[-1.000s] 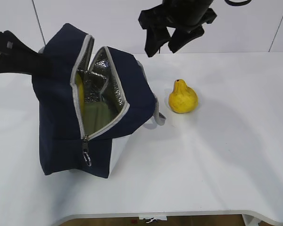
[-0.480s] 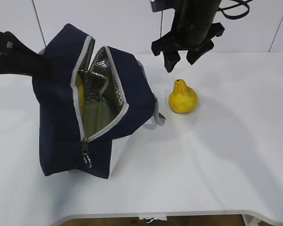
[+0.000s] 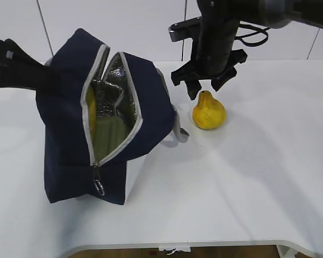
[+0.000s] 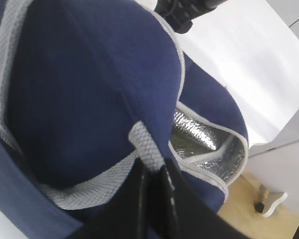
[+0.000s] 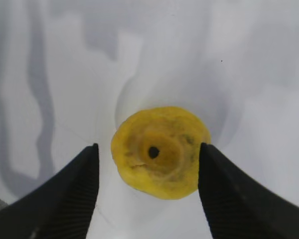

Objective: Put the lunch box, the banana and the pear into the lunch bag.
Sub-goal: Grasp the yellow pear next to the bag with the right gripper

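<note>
The navy lunch bag (image 3: 70, 134) stands at the left of the table, its zipper open and silver lining showing. Inside it I see the yellow banana (image 3: 91, 110) along the left wall and the sage-green lid of the lunch box (image 3: 112, 134). My left gripper (image 4: 153, 186) is shut on the bag's grey webbing handle (image 4: 142, 144) and holds the bag tilted. The yellow pear (image 3: 208, 111) stands upright on the table to the right of the bag. My right gripper (image 3: 203, 90) is open just above it; in the right wrist view the pear (image 5: 160, 151) lies between the two fingers (image 5: 72, 194).
The white table (image 3: 247, 177) stretches to the right and front of the pear. A grey handle loop (image 3: 180, 134) hangs from the bag toward the pear. The table's front edge is near the bottom of the exterior view.
My right gripper has come down and moved right from above the bag's back edge to just over the pear. The bag and left arm have stayed in place.
</note>
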`<state>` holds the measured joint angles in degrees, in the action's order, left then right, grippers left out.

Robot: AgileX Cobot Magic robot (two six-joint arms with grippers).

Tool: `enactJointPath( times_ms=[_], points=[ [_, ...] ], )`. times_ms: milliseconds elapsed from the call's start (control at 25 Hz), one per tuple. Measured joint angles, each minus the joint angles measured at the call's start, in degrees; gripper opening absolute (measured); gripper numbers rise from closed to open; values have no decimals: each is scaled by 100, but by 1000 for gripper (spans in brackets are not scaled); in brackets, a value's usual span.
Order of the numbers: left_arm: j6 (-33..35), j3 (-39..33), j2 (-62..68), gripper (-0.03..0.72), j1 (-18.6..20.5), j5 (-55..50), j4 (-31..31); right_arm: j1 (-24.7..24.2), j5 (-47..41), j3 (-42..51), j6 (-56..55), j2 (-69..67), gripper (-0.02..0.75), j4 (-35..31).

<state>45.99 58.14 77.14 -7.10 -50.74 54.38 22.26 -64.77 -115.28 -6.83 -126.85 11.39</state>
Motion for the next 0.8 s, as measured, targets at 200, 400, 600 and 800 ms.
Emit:
enactJointPath(
  times_ms=[200, 400, 600, 800],
  points=[
    [0, 0, -10, 5, 0, -80, -66, -94, 76, 0, -76, -41, 475, 26],
    [0, 0, -10, 5, 0, -78, -66, -196, 89, 0, -133, -137, 475, -15],
    [0, 0, -10, 5, 0, -78, -70, -198, 89, 0, -147, -251, 474, -63],
    [0, 0, -10, 5, 0, -78, -70, -198, 98, 0, -147, -332, 407, -121]
  ],
)
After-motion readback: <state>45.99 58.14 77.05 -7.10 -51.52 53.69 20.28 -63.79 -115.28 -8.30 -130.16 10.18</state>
